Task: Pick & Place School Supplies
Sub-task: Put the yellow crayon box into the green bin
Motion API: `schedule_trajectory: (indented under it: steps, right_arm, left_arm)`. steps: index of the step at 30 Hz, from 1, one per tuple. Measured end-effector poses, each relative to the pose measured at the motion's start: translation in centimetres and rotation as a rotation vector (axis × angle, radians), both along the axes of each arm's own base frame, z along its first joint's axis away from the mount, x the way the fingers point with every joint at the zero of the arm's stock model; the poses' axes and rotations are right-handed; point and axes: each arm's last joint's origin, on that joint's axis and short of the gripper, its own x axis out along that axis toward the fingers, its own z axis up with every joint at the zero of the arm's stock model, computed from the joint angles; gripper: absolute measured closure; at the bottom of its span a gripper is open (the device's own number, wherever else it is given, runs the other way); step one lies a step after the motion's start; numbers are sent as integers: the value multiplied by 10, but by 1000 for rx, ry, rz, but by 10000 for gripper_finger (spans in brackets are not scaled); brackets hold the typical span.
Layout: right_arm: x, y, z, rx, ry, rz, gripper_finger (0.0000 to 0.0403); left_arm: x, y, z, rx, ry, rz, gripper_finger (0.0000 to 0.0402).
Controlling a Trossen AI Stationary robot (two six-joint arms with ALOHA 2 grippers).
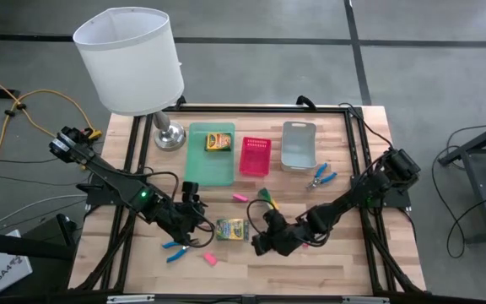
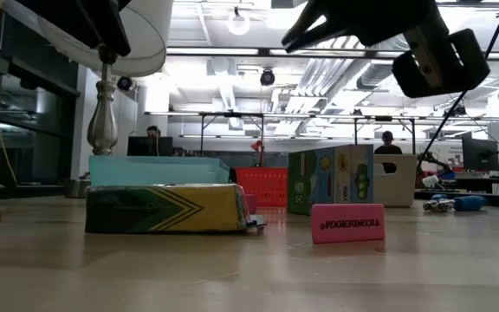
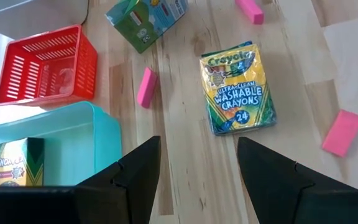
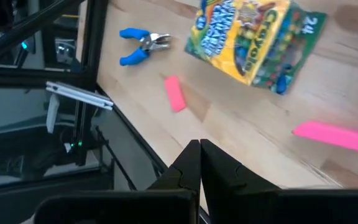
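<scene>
On the crayon box [image 3: 238, 87] lying flat on the table, I read "Crayola" at the top, then "ULTRA-CLEAN WASHABLE CRAYONS" and the number "24", all clear in the left wrist view. The right wrist view showed me the same box with "Crayola" along one side and "24" at a corner. On the pink eraser [image 2: 346, 223] standing on edge in the low view, I made out "TICONDEROGA" in dark letters. The crayon box in the teal tray [image 3: 17, 163] carried lettering I could only partly read. On the upright green box [image 3: 145, 18] I could read nothing.
</scene>
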Motion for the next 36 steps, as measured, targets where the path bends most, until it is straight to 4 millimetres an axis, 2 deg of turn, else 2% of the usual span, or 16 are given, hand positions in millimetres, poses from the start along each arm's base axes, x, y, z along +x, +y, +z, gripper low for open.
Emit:
schedule_trajectory:
  steps: [12, 22, 30, 36]
  right_arm:
    - [3, -15, -5, -15, 67, -22, 401]
    - [13, -10, -32, -19, 106, 25, 401]
    - [15, -10, -32, -43, 89, 45, 401]
    - [15, -10, -32, -59, 87, 57, 401]
  left_arm:
    - [-1, 1, -1, 8, 11, 0, 197]
    - [-1, 0, -1, -8, 16, 2, 197]
    - [-1, -5, -16, -114, 119, -21, 197]
    - [7, -14, -34, -108, 196, -34, 197]
